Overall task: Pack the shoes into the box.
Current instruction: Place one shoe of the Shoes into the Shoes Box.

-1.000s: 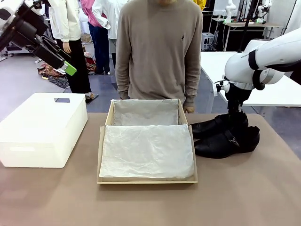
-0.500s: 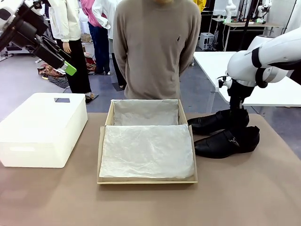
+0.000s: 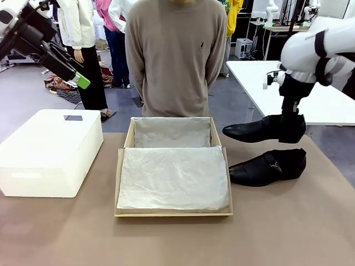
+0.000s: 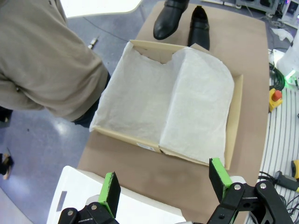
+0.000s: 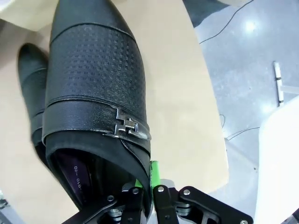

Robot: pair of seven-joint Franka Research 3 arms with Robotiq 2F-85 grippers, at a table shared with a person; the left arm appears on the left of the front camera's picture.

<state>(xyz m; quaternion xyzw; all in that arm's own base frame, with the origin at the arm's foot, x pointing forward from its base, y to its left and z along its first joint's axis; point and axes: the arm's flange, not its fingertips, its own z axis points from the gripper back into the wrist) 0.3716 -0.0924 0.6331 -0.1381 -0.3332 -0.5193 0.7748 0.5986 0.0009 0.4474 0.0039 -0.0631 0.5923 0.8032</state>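
My right gripper (image 3: 290, 124), pinching the heel of the lifted shoe (image 3: 252, 131), hangs right of the box (image 3: 173, 213), toe pointing toward it.

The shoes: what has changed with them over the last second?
The right gripper, shut on the far shoe at its heel rim, has lifted it clear of the table, toe toward the box. The other shoe, the box, the white box and the open left gripper stayed put.
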